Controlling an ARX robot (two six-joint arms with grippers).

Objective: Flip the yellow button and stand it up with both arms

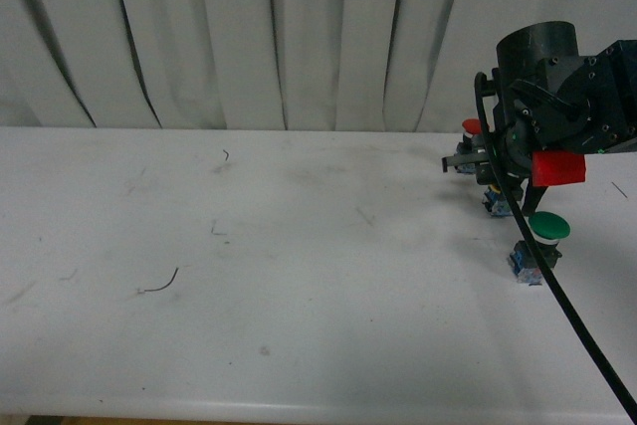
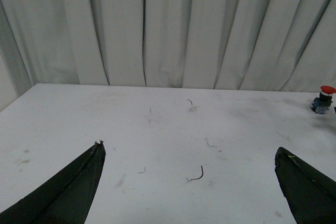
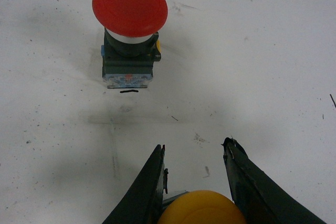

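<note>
— That yellow button (image 3: 199, 209) between the right gripper (image 3: 195, 153) fingers?
— Smooth plastic cap, soft sheen. The fingers look matt black, rough-edged.
— And just beyond them?
— The red button (image 3: 129, 6): satin plastic cap. The table (image 1: 299, 276) is matt white and scuffed; cloth curtain (image 1: 249, 37) behind.

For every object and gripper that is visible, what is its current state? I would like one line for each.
yellow button: between the right gripper's fingers; contact cannot be told.
right gripper: fingers either side of the yellow cap, down at the table.
left gripper: open wide, holding nothing.
red button: standing upright, cap on top, untouched.
green button: on the table, cap uppermost, untouched.
</note>
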